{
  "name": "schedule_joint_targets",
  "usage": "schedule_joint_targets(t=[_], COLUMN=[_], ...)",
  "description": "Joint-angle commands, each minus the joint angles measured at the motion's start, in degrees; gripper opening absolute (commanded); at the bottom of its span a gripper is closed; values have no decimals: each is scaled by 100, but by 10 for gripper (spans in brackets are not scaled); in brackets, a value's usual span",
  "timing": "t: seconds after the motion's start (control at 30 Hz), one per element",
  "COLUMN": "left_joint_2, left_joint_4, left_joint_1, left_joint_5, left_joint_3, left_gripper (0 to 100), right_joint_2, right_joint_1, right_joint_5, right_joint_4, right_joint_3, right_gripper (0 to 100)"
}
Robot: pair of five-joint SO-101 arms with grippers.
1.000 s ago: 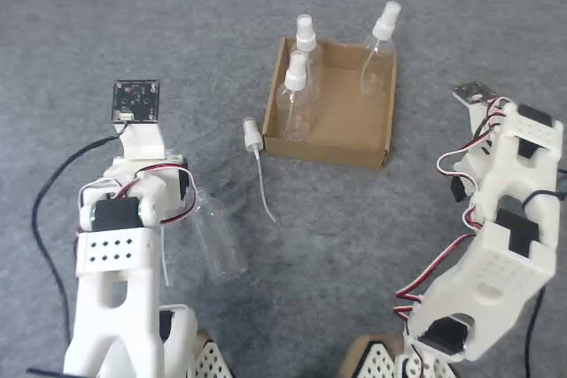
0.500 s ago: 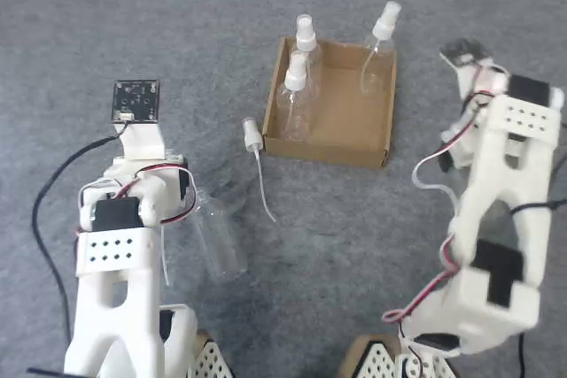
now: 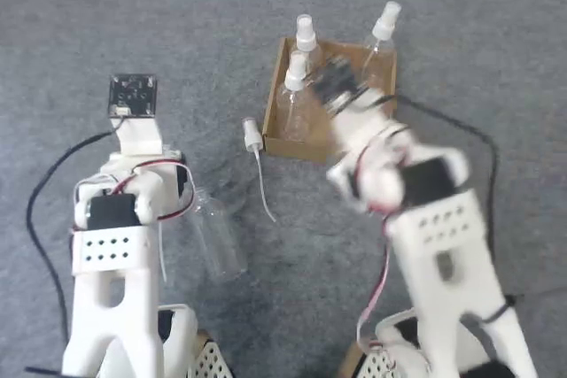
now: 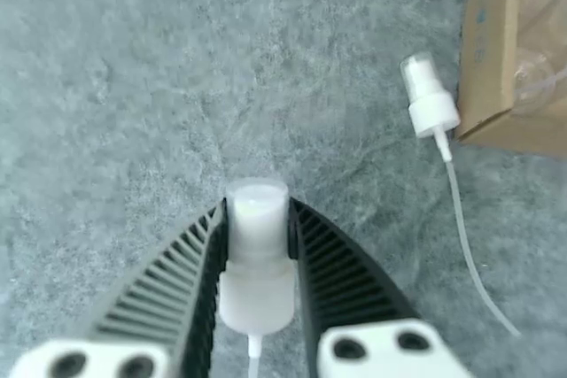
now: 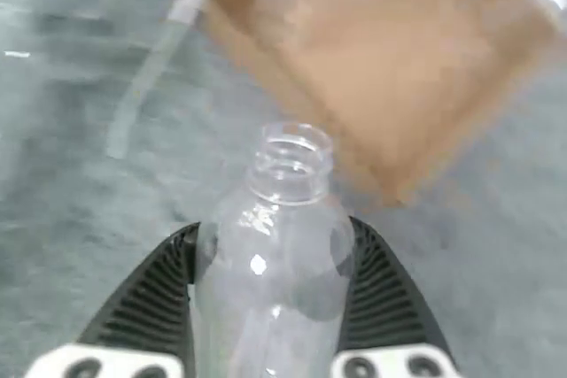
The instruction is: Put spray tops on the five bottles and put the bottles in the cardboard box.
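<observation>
My left gripper (image 4: 257, 219) is shut on a white spray top (image 4: 257, 258), held over the grey carpet. My right gripper (image 5: 283, 254) is shut on a clear bottle (image 5: 288, 210) with an open neck, just off the cardboard box (image 5: 390, 50). A loose spray top (image 3: 252, 135) with a long tube lies left of the box (image 3: 341, 143); the same spray top (image 4: 430, 104) is seen from the left wrist. Three topped bottles (image 3: 295, 90) stand in the box. Another clear bottle (image 3: 217, 236) lies beside the left arm (image 3: 111, 250).
The right arm (image 3: 425, 210) hangs over the box's front edge and hides part of it. Grey carpet (image 3: 319, 236) covers the whole table. A black cable (image 3: 40, 210) runs along the left arm's outer side.
The right arm has swung from the table's right edge leftwards to the front of the box. The left arm has barely moved.
</observation>
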Motion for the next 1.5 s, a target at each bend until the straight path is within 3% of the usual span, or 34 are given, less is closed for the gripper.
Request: schedule_joint_targets(t=[0.0,0.27,0.47,0.7,0.87,1.03,1.33,1.47], left_joint_2=[-273,-273,-273,-967,-2004,-2066,-2066,-2066], left_joint_4=[387,1495,2145,2189,1758,870,-273,-369], left_joint_1=[-26,-255,-360,-343,167,703,774,782], left_joint_5=[9,0,0,123,246,545,1389,1688], left_joint_3=[-804,-2536,-3407,-3477,-3222,-2580,-1886,-1578], left_gripper=[12,12,12,11,11,11,11,11], right_joint_2=[-470,-488,-497,-505,-505,-505,-567,-892], right_joint_1=[-1235,-2281,-2396,-2475,-3055,-3363,-3363,-3363], right_joint_5=[-475,-633,-624,-598,-624,-624,-633,-633], right_joint_4=[-787,-2774,-3802,-4497,-5147,-5763,-5851,-5833], right_joint_3=[571,1714,2585,3015,3402,3736,3859,3991], right_gripper=[6,6,6,6,6,6,6,6])
